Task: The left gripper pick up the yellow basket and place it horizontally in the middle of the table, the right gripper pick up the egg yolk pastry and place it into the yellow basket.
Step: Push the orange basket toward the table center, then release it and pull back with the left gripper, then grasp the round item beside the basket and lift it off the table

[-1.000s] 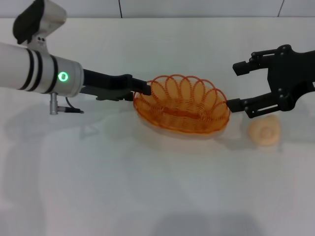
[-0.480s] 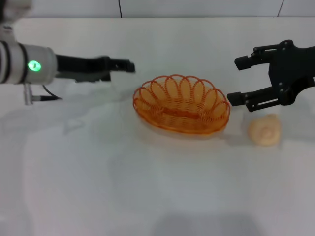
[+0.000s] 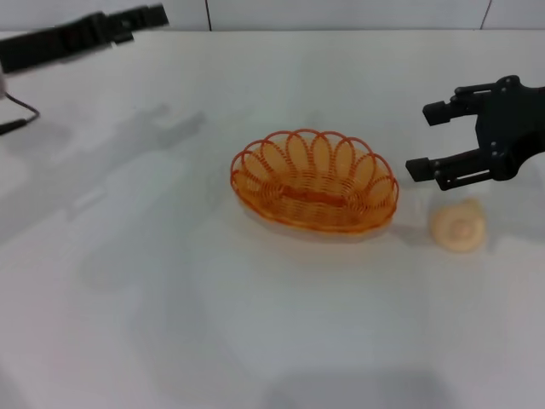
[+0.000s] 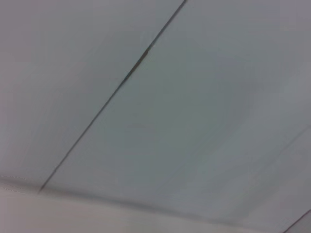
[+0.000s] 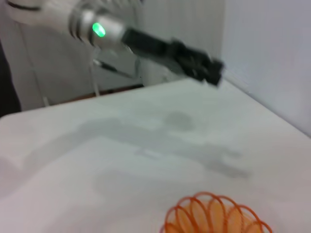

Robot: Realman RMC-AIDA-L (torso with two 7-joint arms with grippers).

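The yellow basket (image 3: pixel 315 192) lies lengthwise across the middle of the white table (image 3: pixel 255 324), with nothing in it and nothing holding it. The egg yolk pastry (image 3: pixel 458 226) sits on the table just right of the basket. My right gripper (image 3: pixel 426 139) is open and empty, hovering above and slightly behind the pastry, near the basket's right end. My left gripper (image 3: pixel 156 14) is raised at the far back left, well away from the basket. It also shows in the right wrist view (image 5: pixel 215 72), with part of the basket's rim (image 5: pixel 214 216) below it.
The left wrist view shows only a grey panelled wall with a seam (image 4: pixel 112 92). A cable (image 3: pixel 17 111) hangs at the far left edge. The grey wall (image 3: pixel 341 13) runs behind the table's back edge.
My left gripper has let go of the basket's left end and pulled up and back to the far left. The basket stays in the middle. My right gripper has shifted slightly to the right.
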